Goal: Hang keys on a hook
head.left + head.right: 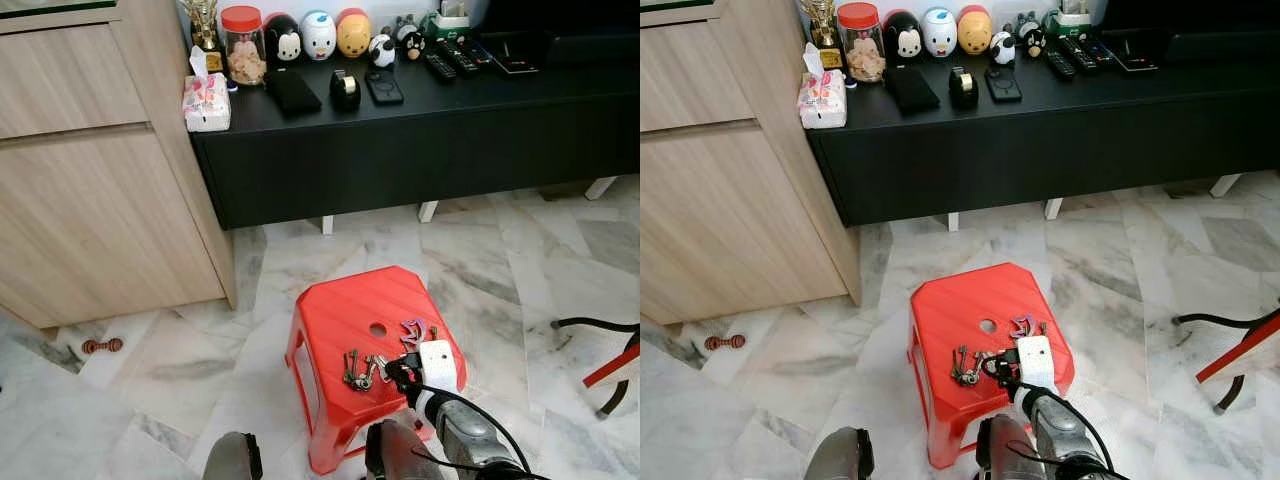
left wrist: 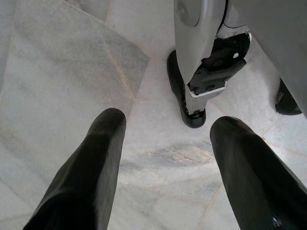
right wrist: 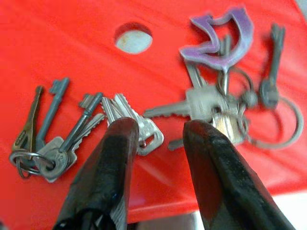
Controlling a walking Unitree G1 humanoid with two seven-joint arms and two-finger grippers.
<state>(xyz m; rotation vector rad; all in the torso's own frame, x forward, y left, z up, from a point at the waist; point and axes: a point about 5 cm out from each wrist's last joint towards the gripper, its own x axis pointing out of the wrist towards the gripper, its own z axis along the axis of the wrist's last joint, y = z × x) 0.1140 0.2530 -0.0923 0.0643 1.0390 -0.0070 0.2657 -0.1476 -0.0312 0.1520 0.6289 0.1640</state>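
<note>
A small red plastic stool with a round hole in its top (image 1: 345, 320) is seen on a pale grey-veined marble floor (image 1: 500, 260), in front of a long black low cabinet (image 1: 420, 140) set beside a light wooden cupboard (image 1: 90, 170). The right gripper (image 3: 158, 143) is held low over the stool top with its black fingers spread and nothing pinched; a bunch of grey metal keys (image 3: 53, 139) lies just beyond one fingertip, and a second bunch with a purple plastic tag (image 3: 225, 86) beyond the other. The left gripper (image 2: 165, 143) is hung with fingers spread over the bare floor.

Right tool (image 3: 154, 143) parted; left tool (image 2: 165, 158) likewise.
</note>
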